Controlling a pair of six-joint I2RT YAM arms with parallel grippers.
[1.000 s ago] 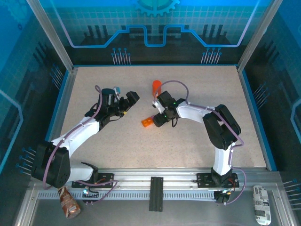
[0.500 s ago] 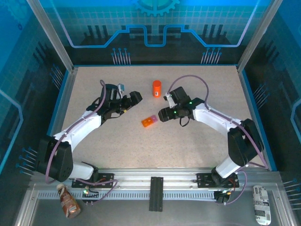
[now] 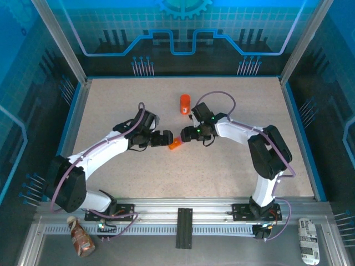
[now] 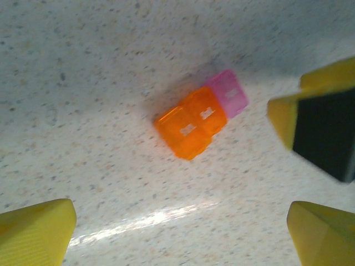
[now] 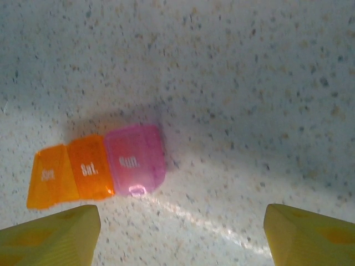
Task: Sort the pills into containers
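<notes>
the containers (image 3: 175, 144), a short strip of orange cells with one pink end, lie flat on the speckled table (image 3: 111, 105) just below the middle of the top view, about where they lay half a second ago. the left gripper (image 3: 166, 138) has swung down from the upper left to sit just beside the strip's left end, fingers spread wide and empty, while the right gripper (image 3: 184, 134) has risen a little just to the right of the strip, fingers apart and holding nothing. the orange bottle (image 3: 184, 103) stands upright above them, unmoved.
</notes>
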